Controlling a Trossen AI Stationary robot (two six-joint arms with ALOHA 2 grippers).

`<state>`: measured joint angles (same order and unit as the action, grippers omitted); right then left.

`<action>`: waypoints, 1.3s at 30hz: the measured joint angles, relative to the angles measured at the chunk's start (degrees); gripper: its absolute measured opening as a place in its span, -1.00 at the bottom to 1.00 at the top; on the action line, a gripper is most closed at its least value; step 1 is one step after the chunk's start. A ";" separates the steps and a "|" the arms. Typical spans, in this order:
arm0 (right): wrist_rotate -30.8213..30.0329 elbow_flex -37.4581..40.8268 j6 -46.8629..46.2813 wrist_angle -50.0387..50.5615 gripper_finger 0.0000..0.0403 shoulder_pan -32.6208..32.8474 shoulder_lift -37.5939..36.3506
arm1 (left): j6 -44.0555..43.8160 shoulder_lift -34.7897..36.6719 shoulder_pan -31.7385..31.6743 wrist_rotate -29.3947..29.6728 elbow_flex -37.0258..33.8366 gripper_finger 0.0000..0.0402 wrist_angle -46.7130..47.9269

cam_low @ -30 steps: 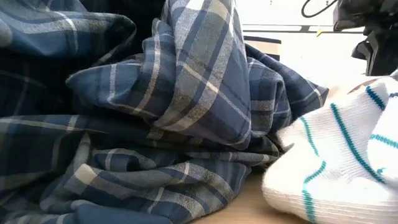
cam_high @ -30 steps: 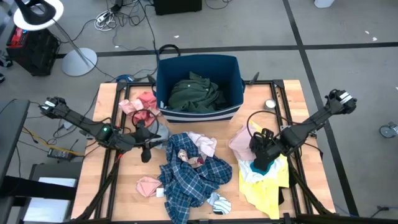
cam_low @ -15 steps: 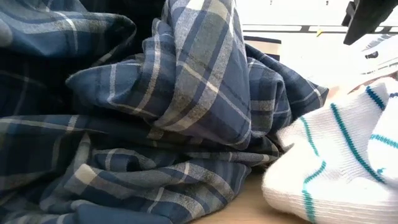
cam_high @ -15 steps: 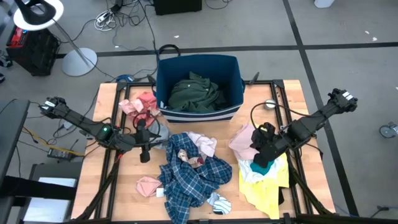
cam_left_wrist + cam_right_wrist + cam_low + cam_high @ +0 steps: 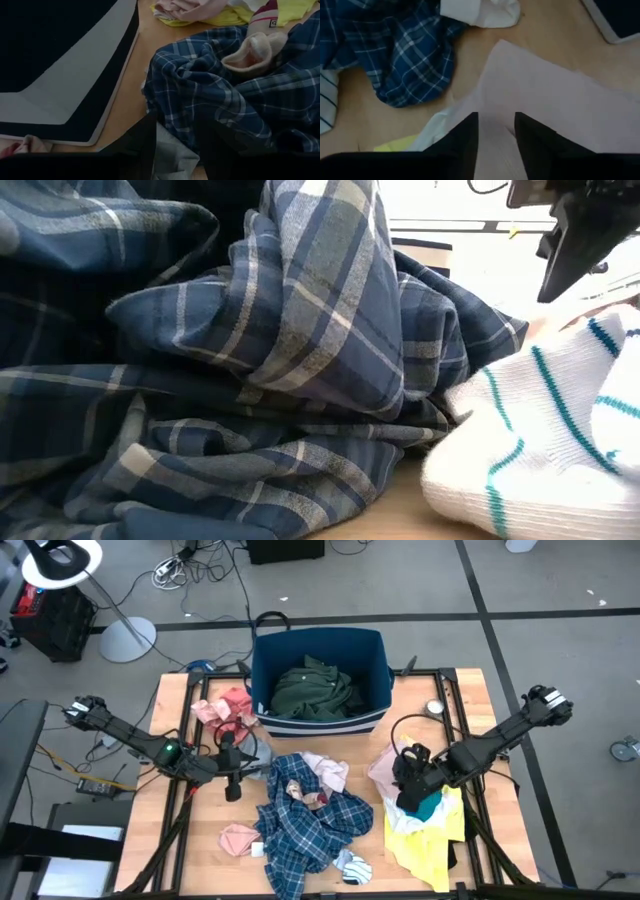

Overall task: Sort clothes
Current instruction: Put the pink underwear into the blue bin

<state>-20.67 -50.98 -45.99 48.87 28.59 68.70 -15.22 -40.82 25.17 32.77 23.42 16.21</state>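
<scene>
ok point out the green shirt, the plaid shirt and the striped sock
green shirt (image 5: 315, 688), high view, its crumpled middle inside the bin
plaid shirt (image 5: 312, 825), high view, centre of the heap
striped sock (image 5: 545, 445), low view, its ribbed white side

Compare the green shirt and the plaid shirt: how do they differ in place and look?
The green shirt lies bunched inside the blue bin; the plaid shirt sprawls on the table in front of it. The green shirt is one plain colour; the plaid shirt is blue checked with white. A pale garment lies on the plaid shirt; nothing lies on the green shirt. Both are crumpled, and neither is held.
</scene>
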 joint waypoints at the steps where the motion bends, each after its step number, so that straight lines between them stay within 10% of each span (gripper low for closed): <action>1: 0.36 0.00 0.26 -0.45 -0.31 -0.23 0.62 | 0.08 -0.02 0.00 0.00 0.00 -0.32 0.00; 8: 5.08 0.00 3.68 -0.64 -0.27 -1.29 6.16 | 0.17 -0.02 0.00 0.00 0.02 -0.32 -0.02; 16: 8.31 0.00 4.43 -0.62 -0.94 -2.80 9.83 | 1.32 -0.02 0.00 0.00 0.02 -0.32 0.00; 39: 3.61 -6.86 3.19 7.47 -0.77 -5.16 4.70 | 4.52 0.00 -0.03 -0.96 -7.15 -0.32 -13.62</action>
<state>-17.06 -57.84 -42.80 56.34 23.43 73.41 -10.70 -40.82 25.14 31.81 16.27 2.59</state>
